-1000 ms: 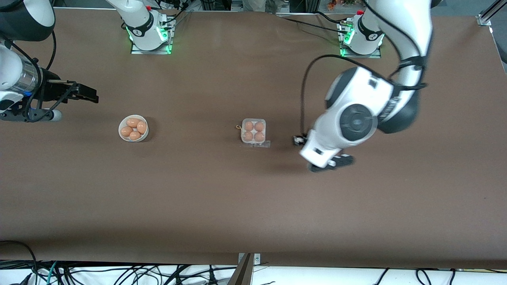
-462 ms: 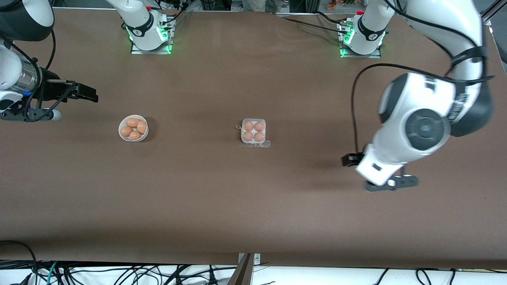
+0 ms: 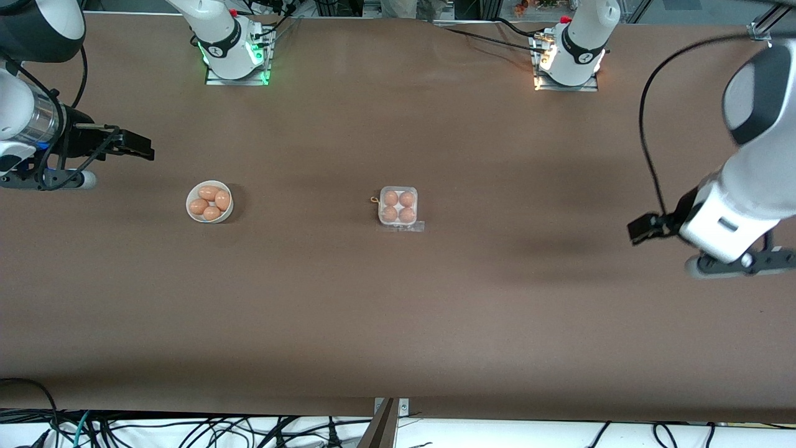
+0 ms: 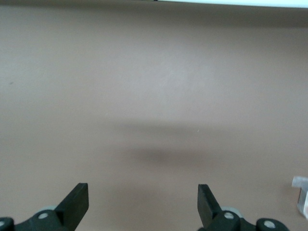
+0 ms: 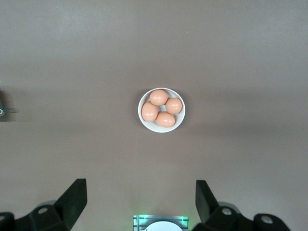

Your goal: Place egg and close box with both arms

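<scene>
The box (image 3: 398,208) sat closed at mid-table, its clear lid down over four brown eggs, one in each round cell. The egg (image 3: 407,215) in the cell nearest the front camera, toward the left arm's end, looked the same as its three neighbours. A small tan tag (image 3: 374,200) lay just beside the box, toward the right arm's end.

A round white bowl (image 3: 209,202) stood well apart from the box, toward the right arm's end of the table (image 3: 398,323), and held four more brown eggs. In the right wrist view the bowl (image 5: 161,110) appeared between the spread fingers (image 5: 73,196).

The left gripper (image 3: 643,228) hung over bare table at the left arm's end, well apart from the box. Its fingers (image 4: 77,202) stood wide apart with nothing between them.

The right gripper (image 3: 130,145) waited over the table edge at the right arm's end, farther from the front camera than the bowl. Its jaws were likewise parted and empty.
</scene>
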### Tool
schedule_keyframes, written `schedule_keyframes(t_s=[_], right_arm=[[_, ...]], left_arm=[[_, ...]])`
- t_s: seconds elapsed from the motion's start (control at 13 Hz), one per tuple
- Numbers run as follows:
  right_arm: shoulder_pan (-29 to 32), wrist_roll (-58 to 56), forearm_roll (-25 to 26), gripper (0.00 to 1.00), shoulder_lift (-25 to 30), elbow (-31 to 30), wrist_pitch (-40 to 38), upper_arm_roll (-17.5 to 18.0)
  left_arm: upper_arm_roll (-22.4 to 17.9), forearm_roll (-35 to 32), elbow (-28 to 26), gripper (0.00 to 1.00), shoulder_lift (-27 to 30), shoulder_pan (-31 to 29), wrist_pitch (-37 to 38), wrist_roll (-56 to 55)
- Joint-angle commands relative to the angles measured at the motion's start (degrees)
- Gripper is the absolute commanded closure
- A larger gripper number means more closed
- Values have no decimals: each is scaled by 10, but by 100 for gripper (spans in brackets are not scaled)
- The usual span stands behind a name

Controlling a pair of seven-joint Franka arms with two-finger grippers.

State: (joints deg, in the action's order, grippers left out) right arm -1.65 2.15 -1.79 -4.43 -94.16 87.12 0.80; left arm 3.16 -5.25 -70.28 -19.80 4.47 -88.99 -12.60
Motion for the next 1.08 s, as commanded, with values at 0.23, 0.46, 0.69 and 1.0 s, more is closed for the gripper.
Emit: schedule_keyframes(t_s=[0.23,0.46,0.69,1.0], right_arm=[[0,4,1,0,11,-3,-7,0],[0,5,1,0,11,-3,-7,-1],[0,5,1,0,11,-5,-6,-1],[0,4,0,0,11,-5,-6,-1]], left_arm=[[-6,12,-234,0,172,-16,-83,22],[-33,57,-252,0,189,-15,-91,24],[-33,57,-263,0,194,-10,-92,23],[-33,57,-261,0,196,-10,-89,24]])
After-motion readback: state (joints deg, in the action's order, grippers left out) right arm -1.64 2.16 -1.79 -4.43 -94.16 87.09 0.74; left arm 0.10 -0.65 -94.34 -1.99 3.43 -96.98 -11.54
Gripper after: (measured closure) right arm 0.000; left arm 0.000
